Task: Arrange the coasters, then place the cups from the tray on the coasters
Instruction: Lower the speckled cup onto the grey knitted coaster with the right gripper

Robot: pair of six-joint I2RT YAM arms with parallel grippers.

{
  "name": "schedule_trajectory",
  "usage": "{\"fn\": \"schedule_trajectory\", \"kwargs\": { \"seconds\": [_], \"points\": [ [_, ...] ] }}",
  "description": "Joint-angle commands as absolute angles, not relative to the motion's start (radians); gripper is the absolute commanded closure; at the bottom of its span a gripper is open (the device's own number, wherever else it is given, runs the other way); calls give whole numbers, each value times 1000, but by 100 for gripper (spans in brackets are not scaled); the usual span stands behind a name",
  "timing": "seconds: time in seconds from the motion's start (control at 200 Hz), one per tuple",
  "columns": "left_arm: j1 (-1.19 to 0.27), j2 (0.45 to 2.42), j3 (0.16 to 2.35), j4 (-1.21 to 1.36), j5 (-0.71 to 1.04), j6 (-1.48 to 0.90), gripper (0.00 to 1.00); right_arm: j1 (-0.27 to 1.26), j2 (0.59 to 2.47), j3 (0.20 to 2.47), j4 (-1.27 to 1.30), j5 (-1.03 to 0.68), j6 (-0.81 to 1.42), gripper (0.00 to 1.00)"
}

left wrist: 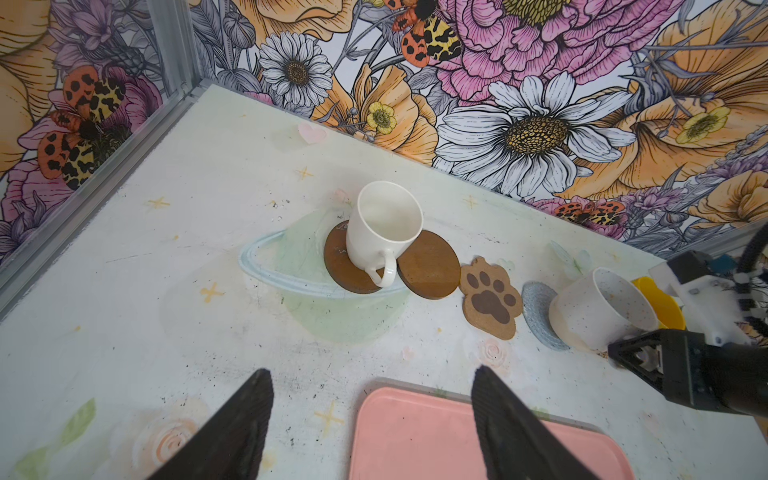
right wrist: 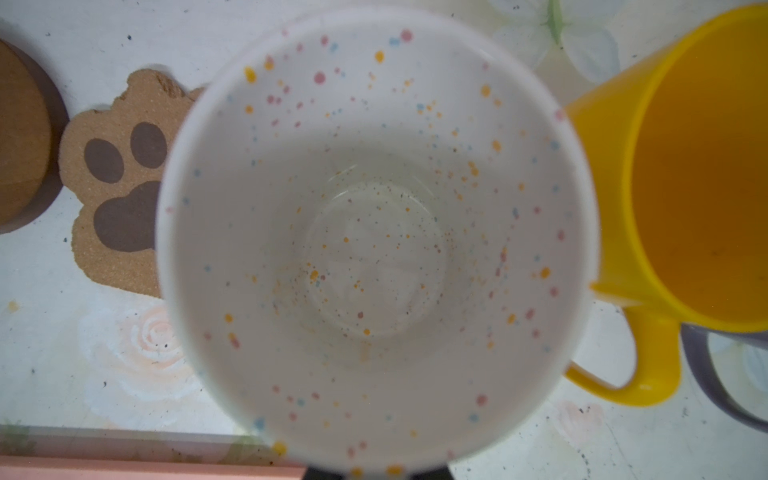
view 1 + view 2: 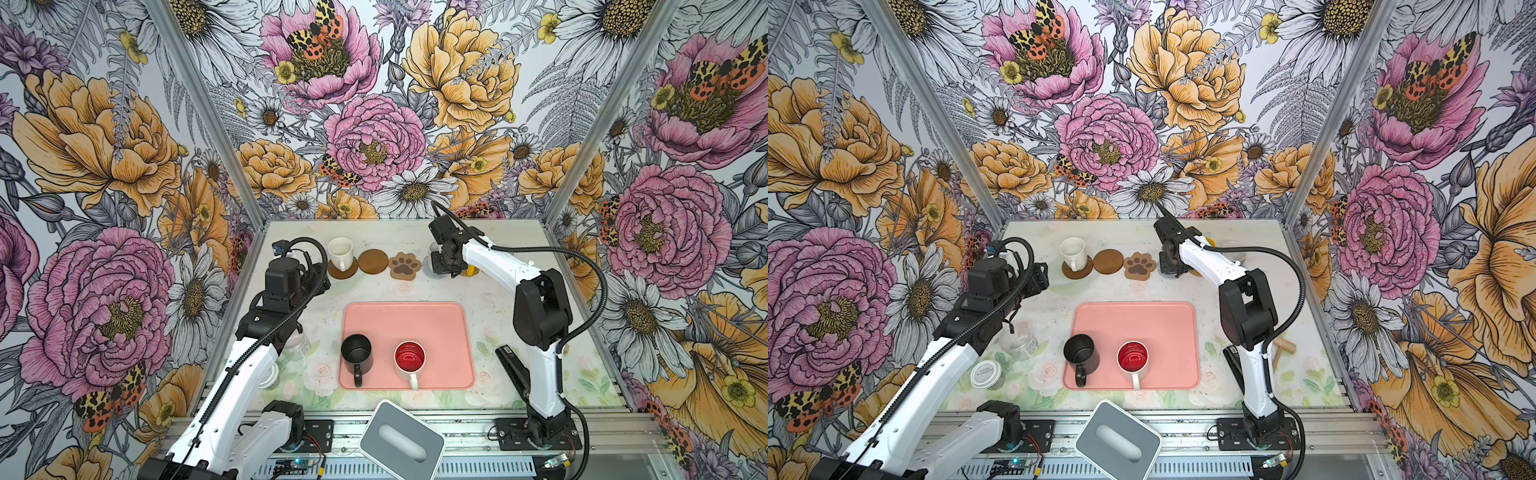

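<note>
In both top views: tray (image 3: pixel 415 316) holds black cup (image 3: pixel 356 351) and red-lined cup (image 3: pixel 409 358); right gripper (image 3: pixel 445 267) reaches beyond it.

Left wrist: left gripper (image 1: pixel 370 374) spread, empty. Speckled cup (image 1: pixel 598 309) tilted over grey coaster (image 1: pixel 536 307), right jaws clamped at its side (handle hidden).

Right wrist: yellow cup (image 2: pixel 685 166) just beside.

Risk: let go while tilted, speckled cup could tip or knock yellow cup.

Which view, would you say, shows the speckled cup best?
Left wrist: the speckled cup shows its outer wall and rim. Right wrist shows only its inside; in both top views the right arm mostly hides it.
</note>
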State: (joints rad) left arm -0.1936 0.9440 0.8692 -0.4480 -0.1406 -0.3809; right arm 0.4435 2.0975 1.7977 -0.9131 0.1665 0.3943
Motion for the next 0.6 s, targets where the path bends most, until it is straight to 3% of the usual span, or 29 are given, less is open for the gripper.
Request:
{"fn": "schedule_trajectory", "kwargs": {
  "seconds": [0.0, 0.591],
  "points": [
    [-183, 931, 854, -456, -144, -354, 23, 436, 2095, 1855, -827, 186, 396, 100],
    [-179, 928, 854, -458, -144, -353, 23, 435, 2128, 1860, -790, 194, 399, 100]
  ]
}}
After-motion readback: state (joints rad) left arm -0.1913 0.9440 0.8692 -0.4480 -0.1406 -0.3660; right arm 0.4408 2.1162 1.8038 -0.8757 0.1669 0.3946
